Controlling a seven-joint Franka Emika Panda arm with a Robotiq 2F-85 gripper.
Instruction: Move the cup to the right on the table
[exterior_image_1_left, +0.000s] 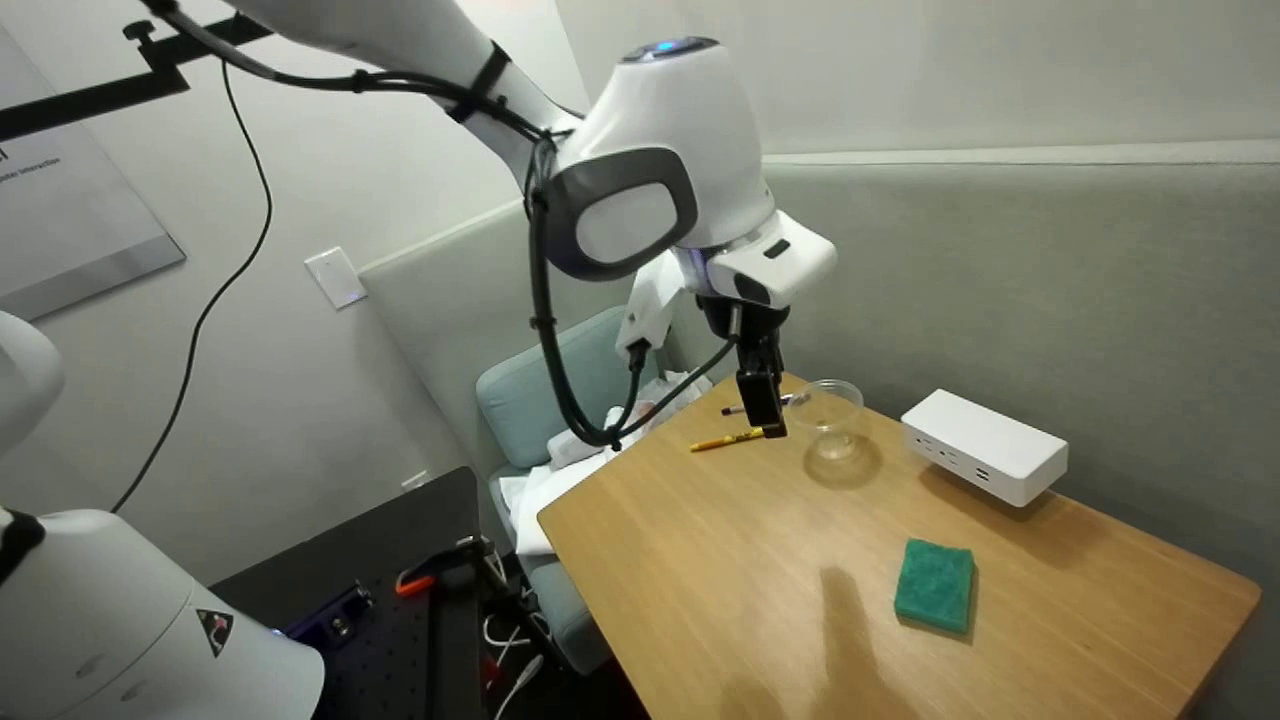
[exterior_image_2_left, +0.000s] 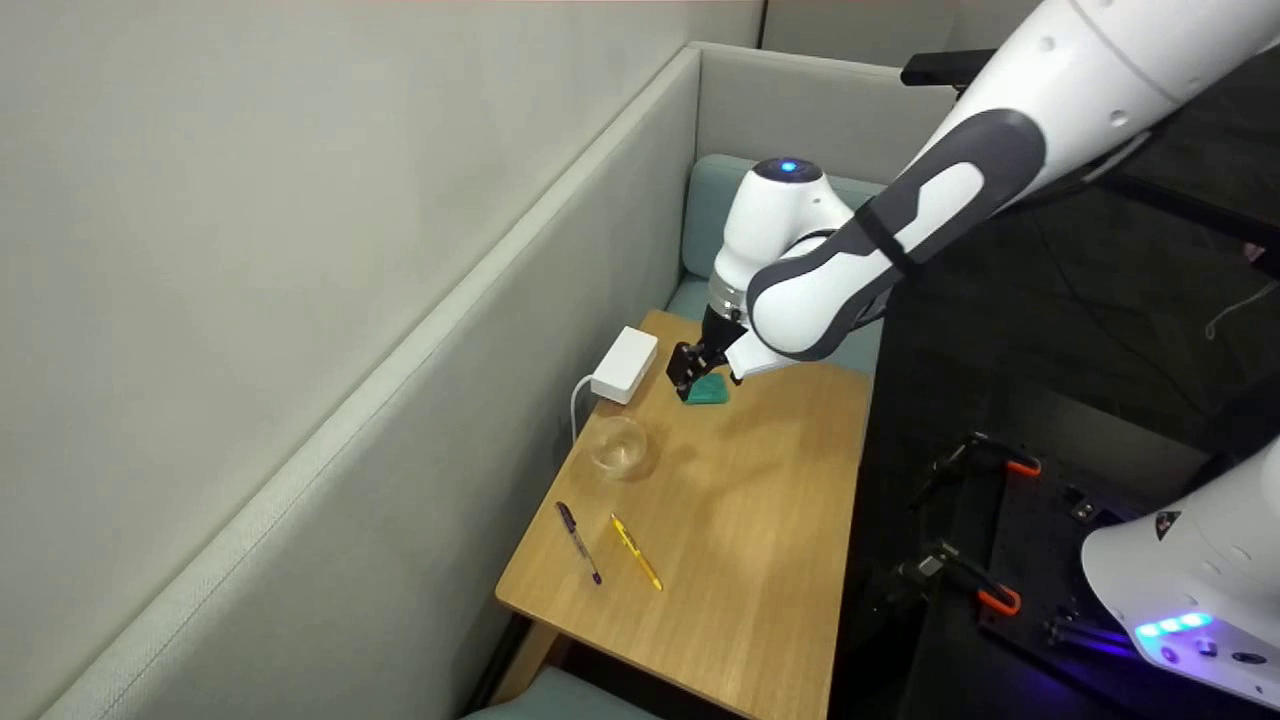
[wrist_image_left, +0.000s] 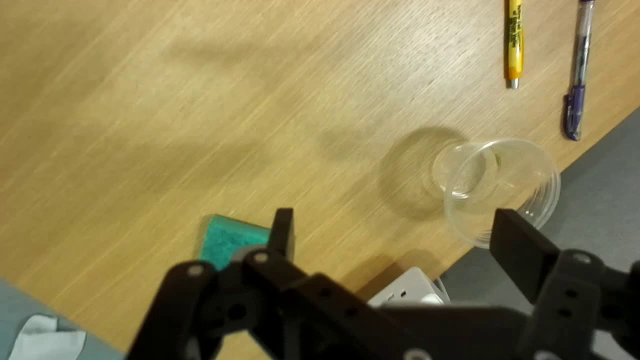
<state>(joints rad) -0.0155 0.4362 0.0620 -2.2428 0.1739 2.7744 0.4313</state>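
Hovering above the tabletop (wrist_image_left: 300, 100), I hold my tool (wrist_image_left: 390, 227) with its jaws spread apart, nothing between them. The cup (wrist_image_left: 492, 185) stands upright right of centre in the wrist view, near the tabletop's edge. If I come down misaligned, one jaw could clip its rim and tip it — the wide mouth over a narrower base looks top-heavy — or shove it toward that edge. Its clear, thin-looking wall may buckle under a hard squeeze. The tabletop is smooth, grained wood; lower right in an exterior view, the green pad (exterior_image_1_left: 935, 586) looks soft, the white box (exterior_image_1_left: 985, 445) hard-shelled.
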